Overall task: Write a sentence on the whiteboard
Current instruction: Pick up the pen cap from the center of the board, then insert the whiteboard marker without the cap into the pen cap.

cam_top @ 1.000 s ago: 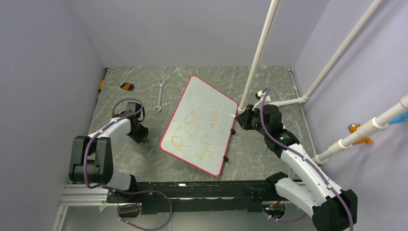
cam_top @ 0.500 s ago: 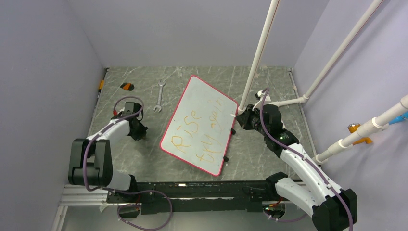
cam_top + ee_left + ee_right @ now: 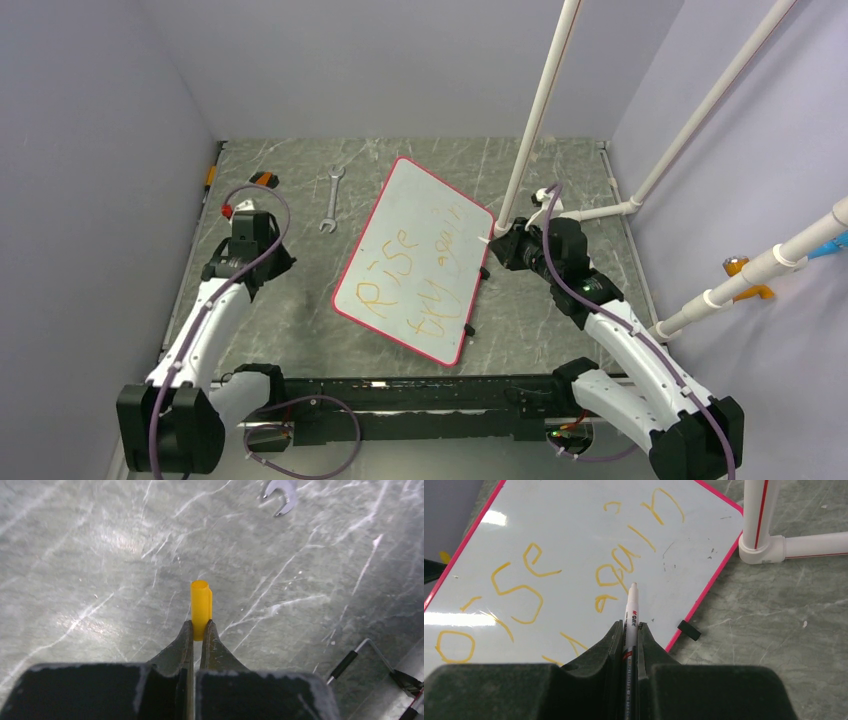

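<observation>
The whiteboard (image 3: pixel 410 200) lies tilted mid-table, red-pink rim, with the orange-yellow sentence (image 3: pixel 395 262) on it, reading about "Rise try again". My right gripper (image 3: pixel 503 247) is at the board's right edge, shut on a slim white marker pen (image 3: pixel 631 605) whose tip hovers over the letters (image 3: pixel 616 572) on the board (image 3: pixel 574 520); I cannot tell if it touches. My left gripper (image 3: pixel 272 262) is left of the board, over bare table. In the left wrist view this gripper (image 3: pixel 200 627) is shut on a small yellow pen cap (image 3: pixel 201 600).
A silver wrench (image 3: pixel 331 198) lies left of the board's far corner and shows in the left wrist view (image 3: pixel 281 492). An orange-and-black object (image 3: pixel 264 180) sits far left. White pipes (image 3: pixel 535 120) (image 3: pixel 759 520) stand by the right gripper. Black clips (image 3: pixel 688 630) edge the board.
My left arm has lifted its gripper higher over the table and turned it, keeping it left of the board. The right arm and the board have not moved.
</observation>
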{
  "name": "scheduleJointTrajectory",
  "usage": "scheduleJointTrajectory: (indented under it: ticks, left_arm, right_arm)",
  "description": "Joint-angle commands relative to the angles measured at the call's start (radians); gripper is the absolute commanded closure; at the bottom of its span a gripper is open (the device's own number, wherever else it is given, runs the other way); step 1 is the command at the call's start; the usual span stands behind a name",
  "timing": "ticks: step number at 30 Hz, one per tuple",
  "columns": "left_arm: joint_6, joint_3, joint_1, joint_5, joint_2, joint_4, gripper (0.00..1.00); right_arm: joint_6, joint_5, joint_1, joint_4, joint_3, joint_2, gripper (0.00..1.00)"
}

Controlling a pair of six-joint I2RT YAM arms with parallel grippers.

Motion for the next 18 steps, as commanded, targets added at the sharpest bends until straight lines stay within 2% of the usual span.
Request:
scheduleJointTrajectory:
  ticks: [1, 7, 12, 18]
  left_arm:
    - [0.134, 0.095, 0.004, 0.031, -0.069, -0.058, 1.00]
    - [0.295, 0.159, 0.005, 0.099, -0.135, -0.083, 1.00]
    - [0.379, 0.187, 0.004, 0.154, -0.167, -0.070, 1.00]
    - [0.446, 0.241, 0.004, 0.269, -0.167, -0.071, 1.00]
  right_arm:
    - [-0.001, -0.027, 0.001, 0.039, 0.028, -0.023, 1.00]
    - [-0.003, -0.040, 0.002, 0.046, 0.041, -0.017, 1.00]
    - [-0.011, -0.051, 0.002, 0.049, 0.057, -0.016, 1.00]
    - [-0.028, -0.142, 0.004, 0.086, 0.065, -0.003, 1.00]
